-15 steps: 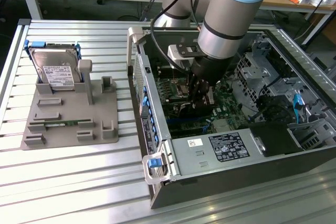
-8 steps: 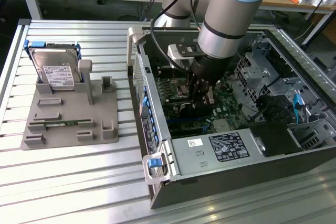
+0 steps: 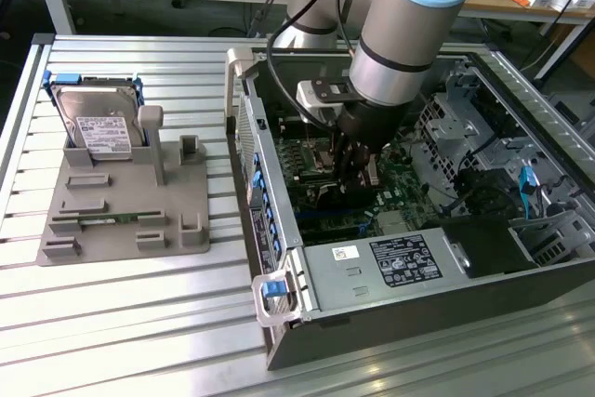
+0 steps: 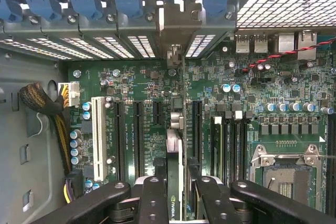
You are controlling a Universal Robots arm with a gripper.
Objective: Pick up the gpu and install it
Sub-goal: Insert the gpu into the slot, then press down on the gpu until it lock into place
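Deep inside the open computer case (image 3: 279,258), the hand (image 4: 176,182) pinches the gpu (image 4: 175,145) by its upper edge, holding it upright on edge over the green motherboard (image 4: 147,103). Off on the counter (image 3: 139,323), a hard drive (image 3: 98,123) stands in a grey holder (image 3: 121,220).
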